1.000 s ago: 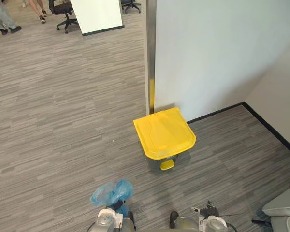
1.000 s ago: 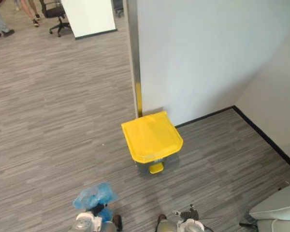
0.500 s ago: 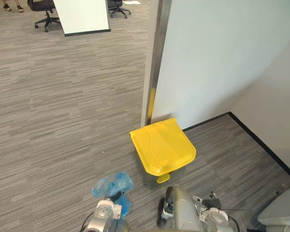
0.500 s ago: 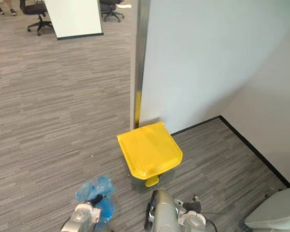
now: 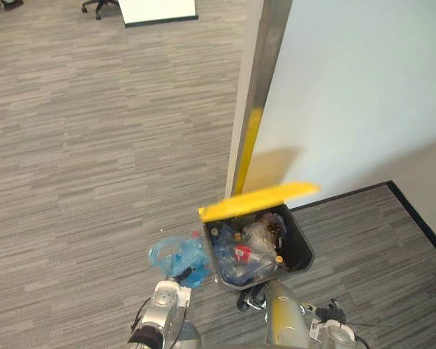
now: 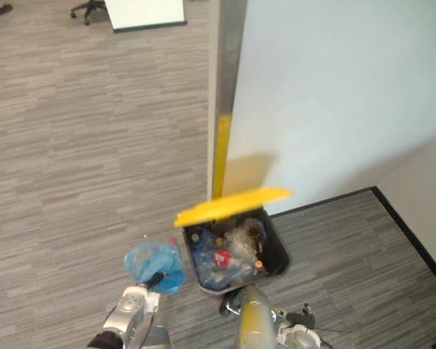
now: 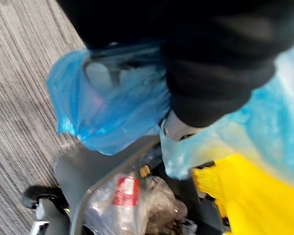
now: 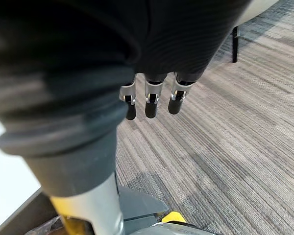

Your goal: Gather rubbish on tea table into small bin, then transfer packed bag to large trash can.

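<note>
A grey pedal bin (image 5: pixel 300 251) stands at the foot of a white wall, its yellow lid (image 5: pixel 258 201) lifted. Inside lie plastic bottles and wrappers (image 5: pixel 245 251). A tied blue plastic bag (image 5: pixel 176 254) of rubbish hangs just left of the bin's rim, and my left hand (image 5: pixel 180 276) grips it from below. In the left wrist view the blue bag (image 7: pixel 112 107) bulges beside the bin's grey rim (image 7: pixel 108 178), and my left hand's fingers are buried in the plastic. My right hand (image 8: pixel 149 100) hangs over the carpet with straight fingers, holding nothing.
A metal post (image 5: pixel 260 80) with a yellow strip rises at the edge of the white wall (image 5: pixel 356 94) right behind the bin. Black skirting (image 5: pixel 416 212) runs along the right. Grey carpet spreads to the left; a whiteboard base (image 5: pixel 157 9) and an office chair (image 5: pixel 98 6) stand far off.
The bin's lid has swung up from flat, showing the rubbish inside. The view has moved closer to the bin, and the blue bag now sits right beside its left rim.
</note>
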Motion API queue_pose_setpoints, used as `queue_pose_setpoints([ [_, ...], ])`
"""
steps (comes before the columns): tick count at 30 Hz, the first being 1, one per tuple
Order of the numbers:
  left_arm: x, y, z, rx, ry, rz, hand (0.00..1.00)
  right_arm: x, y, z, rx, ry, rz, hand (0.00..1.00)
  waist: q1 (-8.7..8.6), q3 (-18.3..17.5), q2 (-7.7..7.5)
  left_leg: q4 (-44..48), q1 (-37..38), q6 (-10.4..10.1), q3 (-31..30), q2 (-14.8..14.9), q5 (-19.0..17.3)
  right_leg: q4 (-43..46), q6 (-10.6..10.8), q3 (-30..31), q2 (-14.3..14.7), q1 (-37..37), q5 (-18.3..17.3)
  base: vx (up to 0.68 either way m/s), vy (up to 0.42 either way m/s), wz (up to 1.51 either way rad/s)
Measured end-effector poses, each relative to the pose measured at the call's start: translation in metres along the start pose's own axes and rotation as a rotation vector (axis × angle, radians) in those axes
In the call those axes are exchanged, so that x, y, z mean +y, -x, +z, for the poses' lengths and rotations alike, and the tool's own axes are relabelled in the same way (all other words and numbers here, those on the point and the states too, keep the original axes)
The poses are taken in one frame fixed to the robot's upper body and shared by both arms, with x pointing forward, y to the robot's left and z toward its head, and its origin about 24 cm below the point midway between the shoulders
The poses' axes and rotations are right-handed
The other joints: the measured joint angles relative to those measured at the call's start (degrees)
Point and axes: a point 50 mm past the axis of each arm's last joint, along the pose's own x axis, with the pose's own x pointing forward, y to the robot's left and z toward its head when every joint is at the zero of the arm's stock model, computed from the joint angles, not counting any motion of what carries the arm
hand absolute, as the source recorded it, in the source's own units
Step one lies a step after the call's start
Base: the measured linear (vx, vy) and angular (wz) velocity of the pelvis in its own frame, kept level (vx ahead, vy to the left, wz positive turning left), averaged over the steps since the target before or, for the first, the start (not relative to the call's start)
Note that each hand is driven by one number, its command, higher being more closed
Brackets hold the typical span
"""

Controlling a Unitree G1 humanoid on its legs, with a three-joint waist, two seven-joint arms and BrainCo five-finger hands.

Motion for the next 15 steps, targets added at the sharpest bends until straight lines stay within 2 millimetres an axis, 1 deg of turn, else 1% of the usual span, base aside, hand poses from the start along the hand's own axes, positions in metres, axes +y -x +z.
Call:
queue_pose_setpoints([
  [1,0.000,-0.001,0.002,-0.006,-0.005,-0.003,1.00,0.000,0.000,-0.001,0.002,0.003,0.003,0.00,0.12,0.0,-0.09,-1.0,-0.1,0.0,0.1,0.7,0.0,-0.4,0.0,-0.5,0.3,0.0,0.0,-0.14,-0.159,0.37],
  [2,0.001,-0.001,0.002,-0.007,-0.012,-0.009,1.00,0.002,0.000,0.002,-0.008,0.012,0.013,0.00,0.25,-0.3,-0.07,-3.8,-0.4,1.6,-0.3,1.6,-1.3,-1.1,-0.1,-1.5,0.7,-0.6,0.0,-0.16,-0.168,0.45],
  [3,0.002,-0.001,0.003,-0.012,-0.015,-0.009,1.00,0.003,0.000,0.002,-0.012,0.018,0.016,0.00,0.25,-0.7,-0.18,-5.6,-0.8,1.9,-0.6,1.8,-2.4,-1.4,-0.1,-2.2,0.7,-1.4,0.0,-0.19,-0.159,0.64],
  [4,0.003,-0.003,0.014,-0.052,-0.018,-0.010,1.00,0.004,-0.001,0.012,-0.050,0.045,0.028,0.00,0.13,-1.0,0.16,-10.2,-2.1,1.4,-2.3,2.4,-6.6,-1.4,0.7,-4.5,0.7,-3.9,-0.6,-0.12,-0.097,0.50],
  [5,0.003,-0.004,0.019,-0.071,-0.020,-0.011,1.00,0.006,-0.001,0.017,-0.069,0.054,0.035,0.00,0.13,-0.9,0.17,-10.9,-2.8,1.1,-2.7,2.3,-8.3,-1.2,1.0,-5.3,0.6,-4.8,-0.7,-0.24,-0.151,0.46],
  [6,0.006,-0.007,0.033,-0.119,-0.043,-0.012,1.00,0.016,-0.003,0.035,-0.130,0.104,0.079,0.00,0.79,-0.3,-0.93,-7.7,-6.5,0.6,-3.7,1.6,-12.3,-0.3,1.2,-5.8,-0.1,-8.0,-0.7,-0.32,-0.128,0.04],
  [7,0.004,-0.009,0.043,-0.146,-0.067,-0.028,1.00,0.036,-0.003,0.063,-0.223,0.156,0.148,0.00,1.74,0.0,-1.17,-1.0,-11.8,3.0,-5.2,0.0,-14.6,0.5,2.8,-6.3,-0.6,-10.7,0.4,-0.45,-0.170,-0.10],
  [8,0.003,-0.009,0.046,-0.162,-0.062,-0.031,1.00,0.051,0.001,0.083,-0.295,0.179,0.193,0.00,2.33,0.8,-0.59,-0.7,-13.1,-0.6,-5.1,1.5,-17.3,10.4,-3.4,-1.0,-0.8,-15.1,0.6,-0.35,-0.197,0.50],
  [9,0.005,-0.010,0.051,-0.177,-0.052,-0.019,1.00,0.072,0.007,0.097,-0.348,0.210,0.256,0.00,1.27,1.6,-2.98,1.2,-15.5,-3.9,-7.2,0.3,-16.7,16.8,-4.2,10.7,-1.6,-15.7,-0.8,-0.19,-0.154,0.97],
  [10,0.005,-0.009,0.054,-0.194,-0.045,-0.016,1.00,0.083,0.011,0.104,-0.375,0.217,0.288,0.00,1.29,1.8,-3.71,1.7,-16.7,-4.8,-8.8,-0.8,-16.4,13.8,-2.3,11.8,-2.2,-14.3,-1.2,-0.14,-0.221,0.88],
  [11,0.002,-0.006,0.063,-0.239,-0.009,-0.010,1.00,0.099,0.019,0.141,-0.491,0.230,0.322,0.00,3.29,3.0,-0.84,5.1,-20.4,-5.8,-11.5,-0.7,-16.1,10.8,-1.1,8.4,-1.2,-15.4,-0.8,-0.13,-0.106,0.13],
  [12,0.002,-0.006,0.065,-0.253,0.001,-0.006,1.00,0.105,0.023,0.157,-0.542,0.226,0.335,0.00,3.76,3.0,-0.06,5.9,-22.1,-5.4,-11.1,-0.6,-15.9,9.5,-1.3,7.2,-0.9,-15.8,0.1,-0.26,-0.115,-0.46],
  [13,0.009,-0.004,0.077,-0.302,0.033,0.023,1.00,0.133,0.048,0.211,-0.714,0.213,0.403,0.00,5.77,3.7,-0.09,6.1,-26.3,-3.4,-12.1,-1.5,-14.6,6.1,-1.6,3.9,-0.4,-17.8,4.2,-0.18,-0.007,-0.34],
  [14,0.013,-0.004,0.082,-0.320,0.039,0.041,1.00,0.140,0.056,0.223,-0.747,0.204,0.420,0.00,6.19,4.5,-0.46,5.9,-26.9,-3.9,-12.0,-1.2,-14.3,5.4,-1.6,3.3,-0.5,-18.1,5.1,-0.19,-0.077,-0.03],
  [15,0.014,-0.004,0.093,-0.357,0.065,0.052,1.00,0.145,0.066,0.245,-0.804,0.180,0.425,0.00,6.42,6.1,-0.42,5.7,-28.1,-4.0,-13.3,-0.7,-14.3,4.2,-1.7,2.3,-0.3,-17.9,5.7,-0.17,-0.182,0.40],
])
